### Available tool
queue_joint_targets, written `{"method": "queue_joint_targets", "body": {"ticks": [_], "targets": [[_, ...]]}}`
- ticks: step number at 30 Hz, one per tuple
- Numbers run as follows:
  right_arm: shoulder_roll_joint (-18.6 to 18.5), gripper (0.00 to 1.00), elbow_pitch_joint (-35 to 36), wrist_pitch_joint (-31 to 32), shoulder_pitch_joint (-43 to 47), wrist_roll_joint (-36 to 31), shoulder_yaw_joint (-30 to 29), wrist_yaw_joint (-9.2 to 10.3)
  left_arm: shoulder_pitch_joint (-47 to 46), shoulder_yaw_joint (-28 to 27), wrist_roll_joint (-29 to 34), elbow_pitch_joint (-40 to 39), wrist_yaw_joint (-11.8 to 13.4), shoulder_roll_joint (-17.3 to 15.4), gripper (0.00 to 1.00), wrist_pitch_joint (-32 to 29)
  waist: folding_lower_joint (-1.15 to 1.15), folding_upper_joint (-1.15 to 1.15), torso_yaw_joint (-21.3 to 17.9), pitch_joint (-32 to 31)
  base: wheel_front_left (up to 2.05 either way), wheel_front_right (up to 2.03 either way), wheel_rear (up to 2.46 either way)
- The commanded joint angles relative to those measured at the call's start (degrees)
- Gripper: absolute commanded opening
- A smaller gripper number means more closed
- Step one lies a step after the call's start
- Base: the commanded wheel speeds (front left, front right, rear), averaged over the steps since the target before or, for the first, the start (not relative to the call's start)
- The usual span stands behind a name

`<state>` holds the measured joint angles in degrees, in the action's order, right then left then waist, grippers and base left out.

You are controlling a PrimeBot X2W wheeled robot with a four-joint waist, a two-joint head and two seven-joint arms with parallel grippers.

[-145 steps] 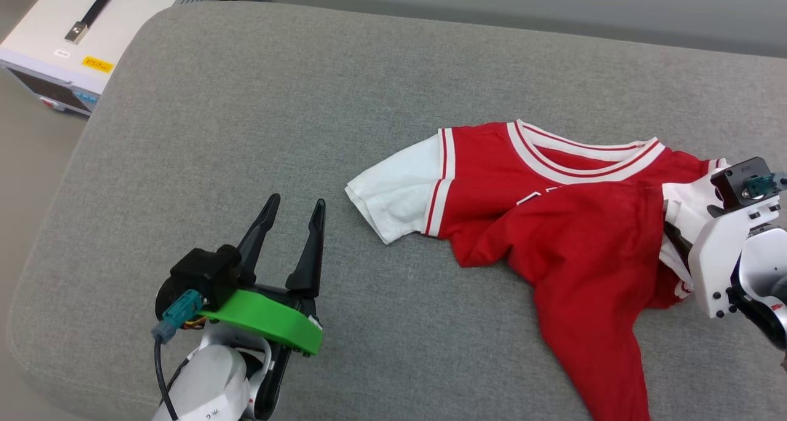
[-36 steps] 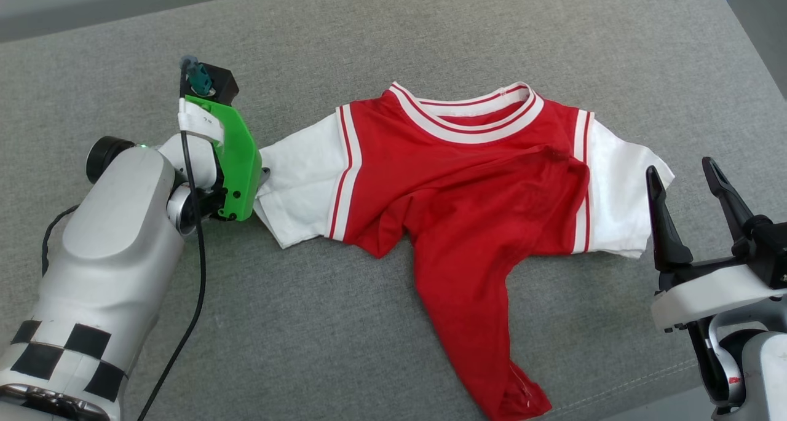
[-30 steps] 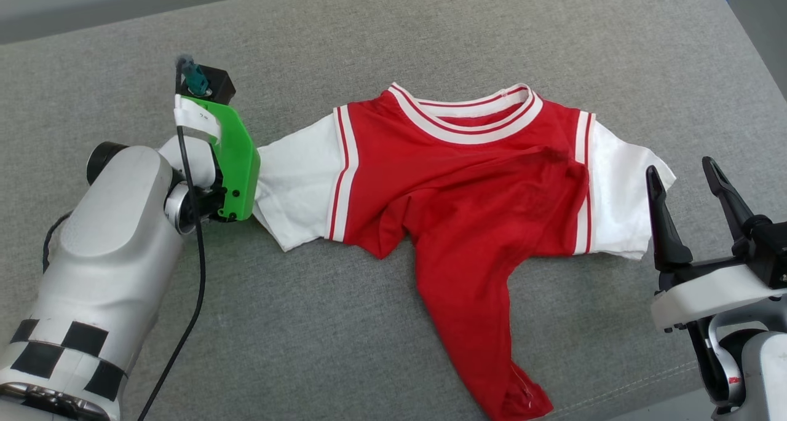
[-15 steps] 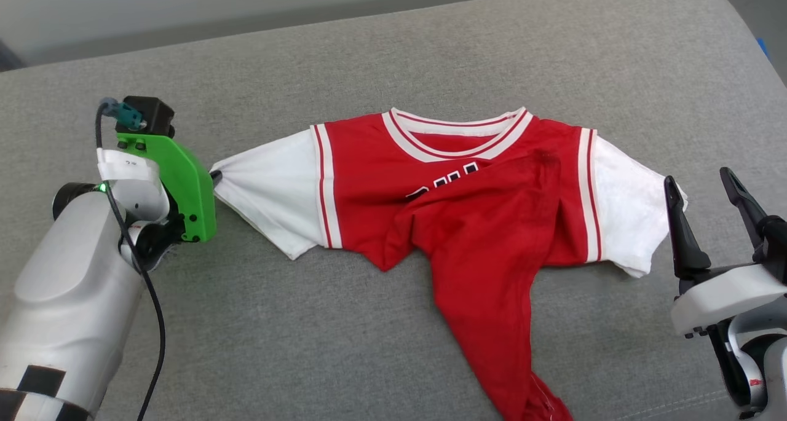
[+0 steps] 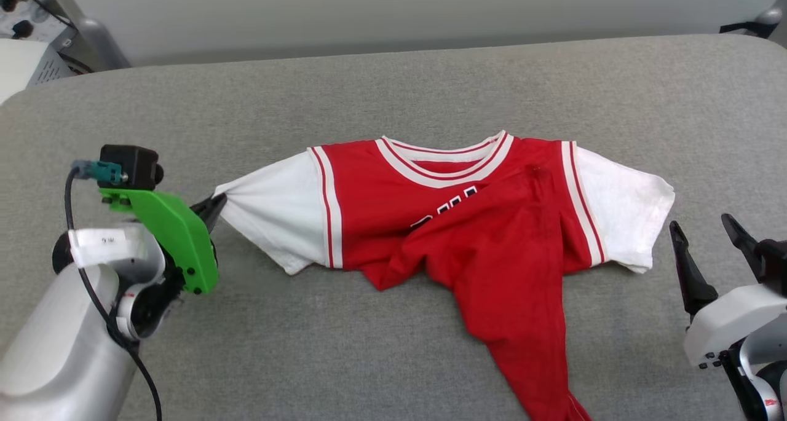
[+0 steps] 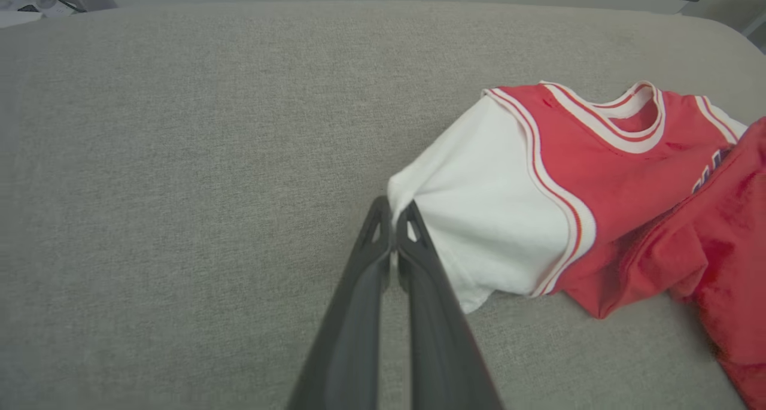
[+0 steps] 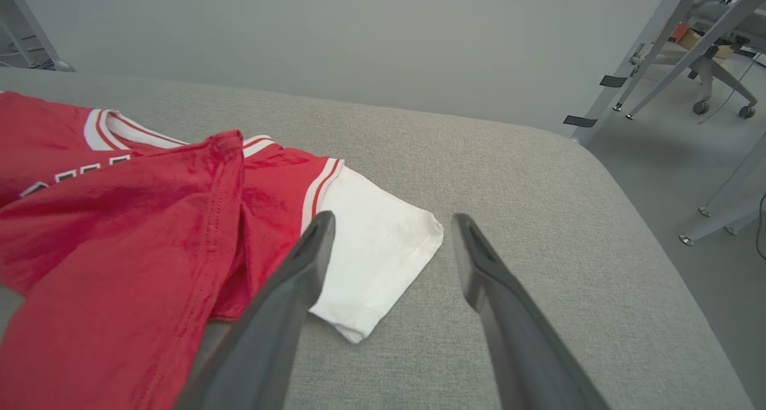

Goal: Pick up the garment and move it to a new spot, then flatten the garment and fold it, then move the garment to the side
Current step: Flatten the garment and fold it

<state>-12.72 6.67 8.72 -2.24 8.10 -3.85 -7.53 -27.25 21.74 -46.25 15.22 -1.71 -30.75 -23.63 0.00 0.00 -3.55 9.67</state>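
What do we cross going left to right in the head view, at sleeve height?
Left claw on its green bracket, shut on the sleeve's edge → white short sleeve → red jersey T-shirt body, folded over → other white short sleeve → right claw, dark fingers open.

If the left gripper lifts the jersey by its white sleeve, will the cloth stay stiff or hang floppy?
Probably floppy: the garment lies wrinkled, its hem folded over the chest. Likely light: the left gripper, pinching the sleeve edge, holds it taut.

A broad grey fabric cushion [image 5: 393, 83] with rounded corners lay before a plain pale wall [image 7: 299, 33]. Off to one side, slanted metal legs [image 7: 646, 39] and a wheeled chair [image 7: 715, 75] stood on grey floor [image 7: 646, 158].
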Motion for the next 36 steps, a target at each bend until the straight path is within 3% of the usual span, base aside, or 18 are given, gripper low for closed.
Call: {"method": "queue_joint_targets", "body": {"ticks": [1,5,11,17,21,27,36], "targets": [[-0.71,1.00,0.11,1.10,0.48,0.56,-0.18,0.04,2.60,-0.34,-0.51,-2.66,1.42,-0.37,0.00,0.56,0.00,0.00,2.01,-0.88,0.00,0.00,0.00],[-3.08,1.00,0.59,5.77,0.29,1.96,-0.42,0.04,8.18,0.02,0.30,-12.02,5.51,-0.49,0.00,0.42,0.00,0.00,3.51,-0.32,0.00,0.00,0.00],[-8.87,1.00,0.65,18.29,-3.37,7.69,1.16,0.04,12.44,1.17,1.72,-23.53,10.32,0.26,0.00,-0.55,0.00,0.00,5.09,2.76,0.00,0.00,0.00],[-15.76,1.00,-2.35,33.37,-12.59,13.54,2.39,0.04,11.89,1.20,3.60,-30.55,12.58,-0.44,0.00,-1.43,0.00,0.00,6.37,7.43,0.00,0.00,0.00],[-18.42,1.00,-6.07,40.36,-18.83,15.71,3.30,0.04,11.01,1.42,4.71,-34.22,13.62,-0.83,0.00,-2.33,0.00,0.00,7.53,10.63,0.00,0.00,0.00],[-20.01,1.00,-13.08,44.52,-25.36,15.96,5.01,0.04,10.29,2.22,5.45,-37.09,14.25,-0.40,0.00,-2.81,0.00,0.00,9.40,13.68,0.00,0.00,0.00],[-21.08,1.00,-21.96,42.47,-28.44,15.64,8.37,0.04,8.91,3.18,5.42,-37.21,13.61,0.55,0.00,-2.59,0.00,0.00,11.21,15.72,0.00,0.00,0.00]]}}
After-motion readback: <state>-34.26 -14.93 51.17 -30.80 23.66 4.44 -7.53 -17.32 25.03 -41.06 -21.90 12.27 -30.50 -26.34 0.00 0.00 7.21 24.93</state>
